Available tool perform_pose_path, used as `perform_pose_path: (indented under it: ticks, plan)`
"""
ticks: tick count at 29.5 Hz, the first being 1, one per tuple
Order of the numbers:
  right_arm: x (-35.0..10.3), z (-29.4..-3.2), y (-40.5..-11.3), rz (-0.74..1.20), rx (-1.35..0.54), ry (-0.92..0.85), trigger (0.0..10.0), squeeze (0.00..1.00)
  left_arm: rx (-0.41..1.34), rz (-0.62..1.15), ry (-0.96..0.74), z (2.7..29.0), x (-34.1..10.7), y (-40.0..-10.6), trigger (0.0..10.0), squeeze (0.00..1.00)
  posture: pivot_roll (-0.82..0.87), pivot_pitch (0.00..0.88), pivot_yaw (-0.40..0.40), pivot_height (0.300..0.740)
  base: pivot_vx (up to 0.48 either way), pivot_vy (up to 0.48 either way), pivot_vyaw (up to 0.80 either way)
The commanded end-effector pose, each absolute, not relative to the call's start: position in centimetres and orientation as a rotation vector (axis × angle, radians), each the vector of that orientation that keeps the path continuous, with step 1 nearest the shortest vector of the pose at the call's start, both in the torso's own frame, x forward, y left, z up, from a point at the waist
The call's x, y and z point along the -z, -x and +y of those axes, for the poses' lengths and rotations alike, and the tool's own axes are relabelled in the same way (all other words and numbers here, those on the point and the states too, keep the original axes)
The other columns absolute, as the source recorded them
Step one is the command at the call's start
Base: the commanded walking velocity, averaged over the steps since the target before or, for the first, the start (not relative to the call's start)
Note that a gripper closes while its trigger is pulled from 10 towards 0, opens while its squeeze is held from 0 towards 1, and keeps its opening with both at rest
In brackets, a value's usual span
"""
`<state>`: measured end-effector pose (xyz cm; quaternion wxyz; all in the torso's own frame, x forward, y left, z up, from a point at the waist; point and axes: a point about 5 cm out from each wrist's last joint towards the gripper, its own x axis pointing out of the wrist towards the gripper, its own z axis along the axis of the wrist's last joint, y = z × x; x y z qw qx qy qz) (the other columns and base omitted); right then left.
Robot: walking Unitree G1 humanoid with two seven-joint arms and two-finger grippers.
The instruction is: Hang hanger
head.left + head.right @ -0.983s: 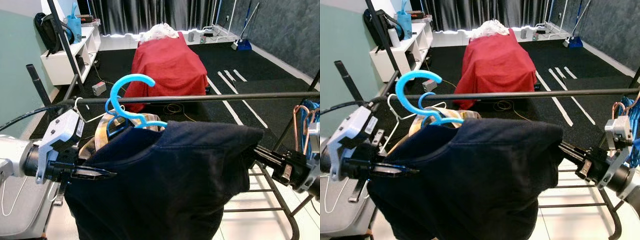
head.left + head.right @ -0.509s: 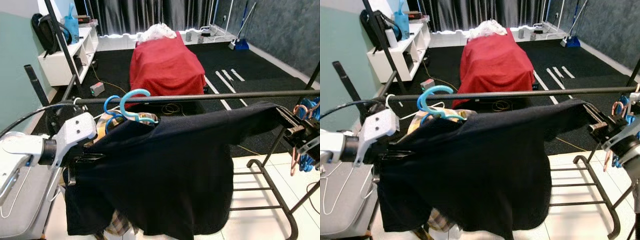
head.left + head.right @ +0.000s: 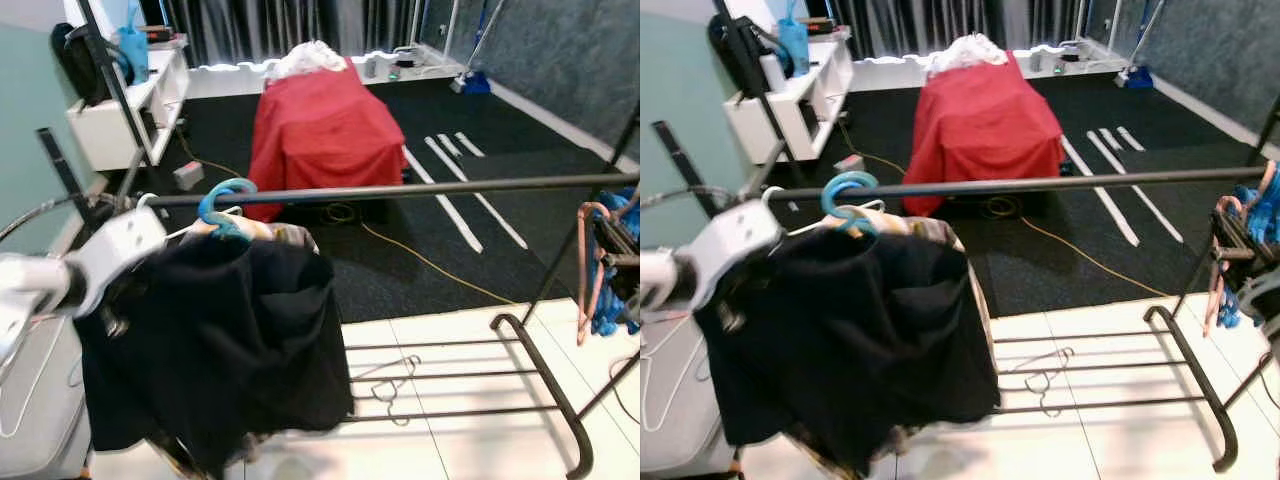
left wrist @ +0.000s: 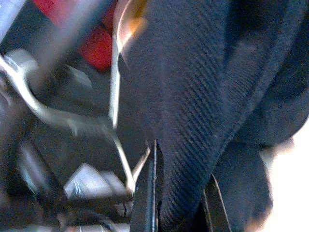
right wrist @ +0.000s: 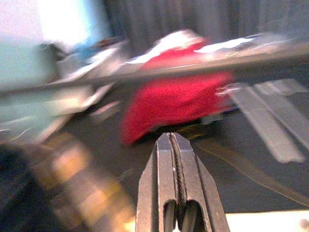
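Left gripper (image 4: 178, 203) clamps dark garment (image 3: 215, 340) — one blue hanger (image 3: 225, 200) on rail (image 3: 400, 190); right gripper (image 5: 181, 193) closed, empty.

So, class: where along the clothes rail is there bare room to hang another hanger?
The rail is bare from the blue hanger with its black garment across to the hangers at the right end. The left end is crowded.

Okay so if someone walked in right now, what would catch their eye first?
Probably the dark garment hanging on a blue hanger hooked over the black rail, with the left gripper at its side. Beyond the rail, a bright red cloth drapes over something on the dark carpet.
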<state>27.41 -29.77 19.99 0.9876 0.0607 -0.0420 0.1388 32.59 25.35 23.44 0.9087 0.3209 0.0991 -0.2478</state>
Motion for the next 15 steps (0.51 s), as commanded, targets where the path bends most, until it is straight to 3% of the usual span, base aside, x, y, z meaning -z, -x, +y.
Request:
perform_pose_path:
  ticks: [1,2,3,4,5,6,7,9,11,12,13,15]
  plan:
    - [-19.0,-26.2,-27.5,-0.030,-0.464,-0.146,0.0,0.00,0.469,0.047,-0.611,24.7,-25.7,-33.1,10.0,0.00,-0.12,0.000,0.054,0.740,0.000,0.000,0.00]
    - [-19.0,-26.2,-27.5,-0.030,-0.464,-0.146,0.0,0.00,0.469,0.047,-0.611,24.7,-25.7,-33.1,10.0,0.00,-0.12,0.000,0.054,0.740,0.000,0.000,0.00]
    - [-18.7,-24.1,-27.3,-0.031,-0.562,-0.176,0.0,0.00,0.543,-0.034,-0.565,23.1,-26.2,-33.0,10.0,0.00,-0.12,0.000,0.054,0.740,0.000,0.000,0.00]
    - [-19.2,-23.3,-27.4,-0.067,-0.593,-0.216,10.0,0.00,0.681,-0.101,-0.513,21.4,-26.5,-32.2,10.0,0.00,-0.12,0.000,0.052,0.740,0.000,0.000,0.00]
    - [-19.2,-23.3,-27.4,-0.067,-0.593,-0.216,10.0,0.00,0.681,-0.101,-0.513,21.4,-26.5,-32.2,10.0,0.00,-0.12,0.000,0.052,0.740,0.000,0.000,0.00]
    - [-20.3,-23.4,-27.6,-0.133,-0.593,-0.264,10.0,0.00,0.859,-0.131,-0.497,19.9,-26.4,-30.7,10.0,0.00,-0.12,0.000,0.052,0.740,0.000,0.000,0.00]
    - [-20.3,-23.4,-27.6,-0.133,-0.593,-0.264,10.0,0.00,0.859,-0.131,-0.497,19.9,-26.4,-30.7,10.0,0.00,-0.12,0.000,0.052,0.740,0.000,0.000,0.00]
    - [-22.8,-24.0,-27.4,-0.269,-0.621,-0.373,10.0,0.00,1.154,-0.086,-0.486,18.5,-25.4,-27.7,10.0,0.00,-0.12,0.000,0.051,0.740,0.000,0.000,0.00]
    - [-22.8,-24.0,-27.4,-0.269,-0.621,-0.373,10.0,0.00,1.154,-0.086,-0.486,18.5,-25.4,-27.7,10.0,0.00,-0.12,0.000,0.051,0.740,0.000,0.000,0.00]
    - [-24.6,-24.4,-26.6,-0.359,-0.689,-0.420,10.0,0.52,1.219,-0.034,-0.486,18.5,-24.8,-26.9,10.0,0.00,-0.12,0.000,0.049,0.740,0.000,0.000,0.00]
    - [-26.9,-25.0,-25.3,-0.466,-0.785,-0.462,10.0,0.97,1.264,0.020,-0.503,18.7,-24.3,-26.2,10.0,0.00,-0.12,0.000,0.047,0.740,0.000,0.000,0.00]
    - [-28.7,-25.3,-23.9,-0.545,-0.875,-0.468,10.0,1.00,1.284,0.058,-0.515,18.8,-23.8,-26.0,10.0,0.00,-0.12,0.000,0.047,0.740,0.000,0.000,0.00]
